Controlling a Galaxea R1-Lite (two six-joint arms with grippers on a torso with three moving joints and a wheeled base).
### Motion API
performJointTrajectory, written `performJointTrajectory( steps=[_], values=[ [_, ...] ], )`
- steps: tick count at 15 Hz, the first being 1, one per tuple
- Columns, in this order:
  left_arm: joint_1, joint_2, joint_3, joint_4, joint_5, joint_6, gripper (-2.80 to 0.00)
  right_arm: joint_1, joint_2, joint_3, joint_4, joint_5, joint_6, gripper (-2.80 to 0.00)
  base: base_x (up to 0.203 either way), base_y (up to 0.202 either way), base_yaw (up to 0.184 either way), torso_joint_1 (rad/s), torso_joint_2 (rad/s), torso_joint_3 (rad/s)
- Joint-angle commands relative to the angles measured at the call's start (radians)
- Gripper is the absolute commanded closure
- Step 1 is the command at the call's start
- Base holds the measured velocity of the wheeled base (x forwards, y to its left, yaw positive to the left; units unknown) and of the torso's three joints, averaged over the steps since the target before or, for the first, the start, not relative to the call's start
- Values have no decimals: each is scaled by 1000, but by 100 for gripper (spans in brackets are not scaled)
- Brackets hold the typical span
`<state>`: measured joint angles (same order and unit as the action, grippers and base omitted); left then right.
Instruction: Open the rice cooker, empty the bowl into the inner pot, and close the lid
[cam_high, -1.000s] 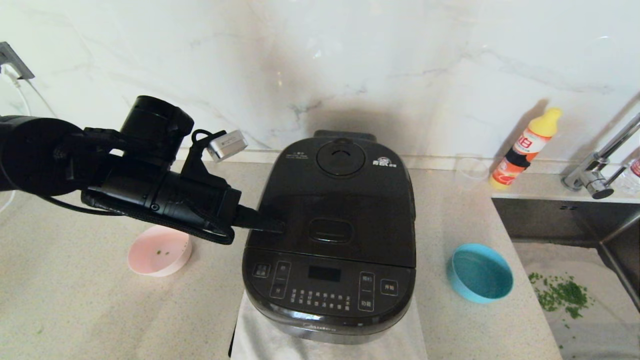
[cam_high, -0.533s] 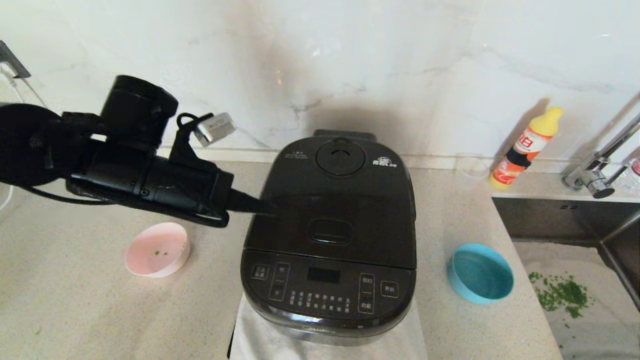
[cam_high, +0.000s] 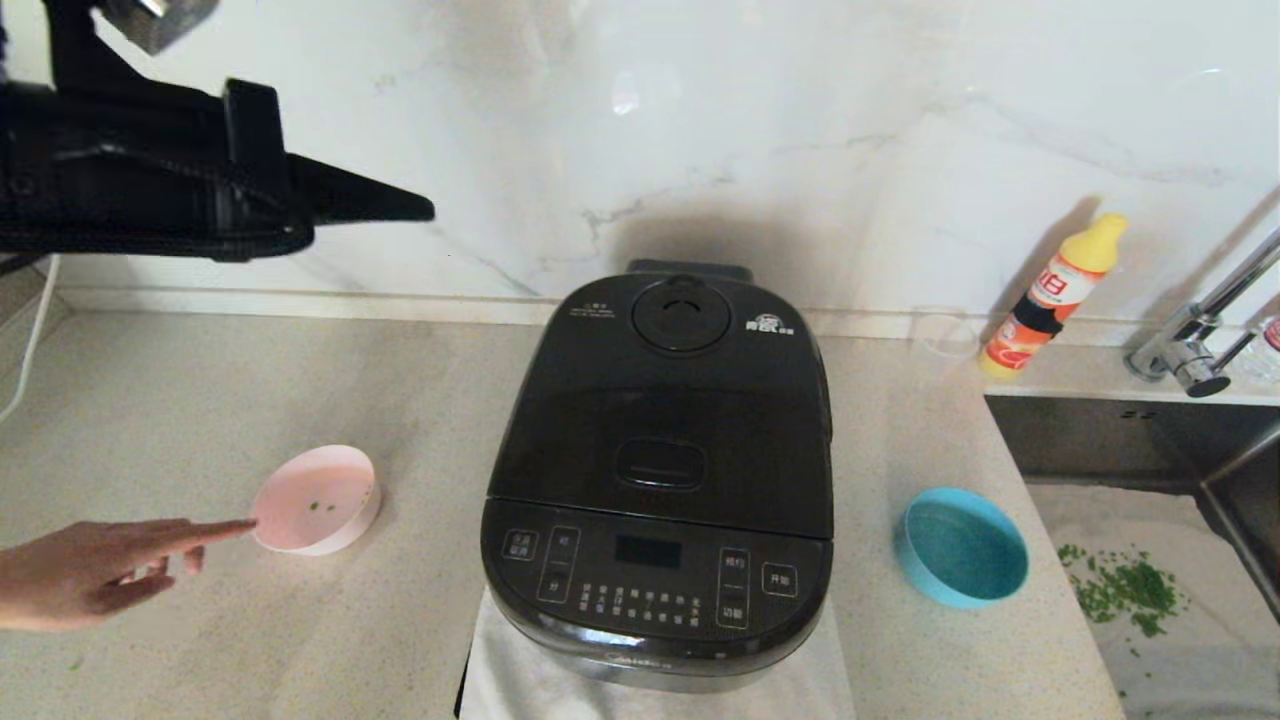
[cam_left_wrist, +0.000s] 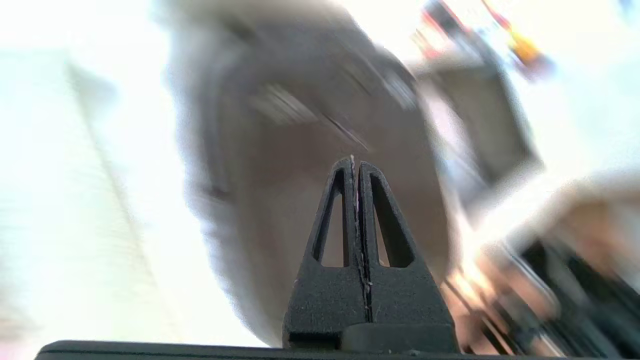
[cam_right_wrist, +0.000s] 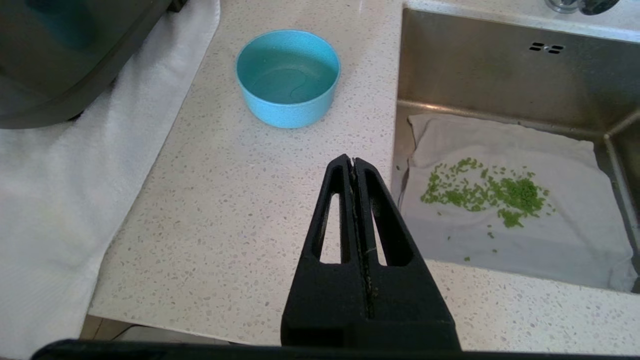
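Speckled counter (cam_high: 200, 400), lid (cam_high: 665, 440) down on rice cooker (cam_high: 655, 590). Left gripper (cam_high: 425, 210) pinched empty, high; right gripper (cam_right_wrist: 352, 162) pinched empty, parked. Person's hand (cam_high: 90, 575) touches pink bowl (cam_high: 315, 500): wait, hold clear.

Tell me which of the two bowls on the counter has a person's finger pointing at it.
The pink bowl, left of the rice cooker; a person's hand points at its rim. The blue bowl sits alone on the right.
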<state>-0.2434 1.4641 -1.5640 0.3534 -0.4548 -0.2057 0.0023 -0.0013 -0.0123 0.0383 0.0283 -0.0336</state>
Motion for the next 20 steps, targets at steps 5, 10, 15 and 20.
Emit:
performJointTrajectory(
  steps=[5, 10, 15, 20],
  values=[
    [45, -346, 157, -212, 394, 163, 0, 1, 0, 0, 0, 1, -1, 0, 0, 0, 0, 0, 0, 0],
    [67, -709, 533, -341, 424, 333, 0, 1, 0, 0, 0, 1, 0, 0, 0, 0, 0, 0, 0, 0],
    [149, -1085, 881, -337, 421, 348, 0, 1, 0, 0, 1, 1, -2, 0, 0, 0, 0, 0, 0, 0],
    [219, -1410, 1274, -274, 408, 338, 0, 1, 0, 0, 0, 1, -1, 0, 0, 0, 0, 0, 0, 0]
  ],
)
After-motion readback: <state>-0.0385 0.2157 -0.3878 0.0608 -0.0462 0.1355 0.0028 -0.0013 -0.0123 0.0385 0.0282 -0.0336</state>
